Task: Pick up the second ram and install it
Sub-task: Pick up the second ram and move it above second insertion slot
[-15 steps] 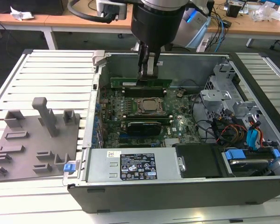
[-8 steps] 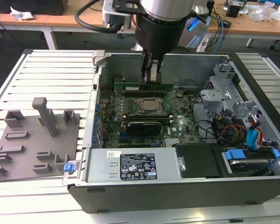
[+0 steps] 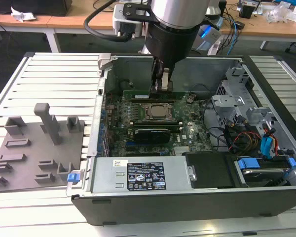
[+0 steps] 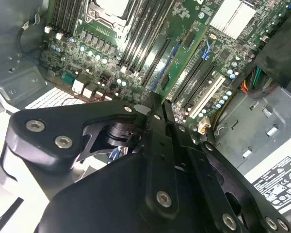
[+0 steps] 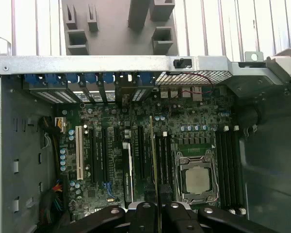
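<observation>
Second ram (image 5: pixel 152 160), thin green stick, on edge, upright over the slots beside the CPU socket (image 5: pixel 196 178)

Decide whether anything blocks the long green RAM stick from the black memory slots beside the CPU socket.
Nothing visible does. The gripper is shut on the long, flat green RAM stick, on edge right at the black memory slots beside the silver CPU socket; no cable lies between.

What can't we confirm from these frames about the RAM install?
- Whether the second ram is seated: it is edge-on in the first wrist view, and the gripper hides its middle in the exterior view.
- Slot latch state: too small in every view.
- Which slot lies beneath it: the stick itself covers that in the first wrist view.
</observation>
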Robot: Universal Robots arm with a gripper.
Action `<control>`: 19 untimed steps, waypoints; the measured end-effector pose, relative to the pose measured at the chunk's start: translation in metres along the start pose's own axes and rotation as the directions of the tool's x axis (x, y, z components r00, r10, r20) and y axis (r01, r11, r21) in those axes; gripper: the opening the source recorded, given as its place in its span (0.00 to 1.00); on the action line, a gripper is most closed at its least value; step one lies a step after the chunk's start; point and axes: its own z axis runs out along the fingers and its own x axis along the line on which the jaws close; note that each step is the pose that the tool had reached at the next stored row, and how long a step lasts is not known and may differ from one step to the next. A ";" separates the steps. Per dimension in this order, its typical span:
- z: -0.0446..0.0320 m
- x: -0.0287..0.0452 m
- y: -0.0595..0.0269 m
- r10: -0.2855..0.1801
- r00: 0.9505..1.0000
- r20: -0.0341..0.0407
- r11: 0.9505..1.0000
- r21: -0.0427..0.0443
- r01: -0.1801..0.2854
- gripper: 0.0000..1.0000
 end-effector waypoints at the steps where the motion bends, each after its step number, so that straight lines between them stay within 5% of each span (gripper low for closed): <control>1: 0.0009 0.0001 -0.0009 0.000 1.000 0.000 1.000 0.000 0.000 0.14; 12: 0.0121 0.0006 -0.0122 0.000 1.000 0.000 1.000 -0.002 0.000 0.14; 19: 0.0184 -0.0082 -0.0273 0.001 1.000 0.000 1.000 -0.006 -0.001 0.14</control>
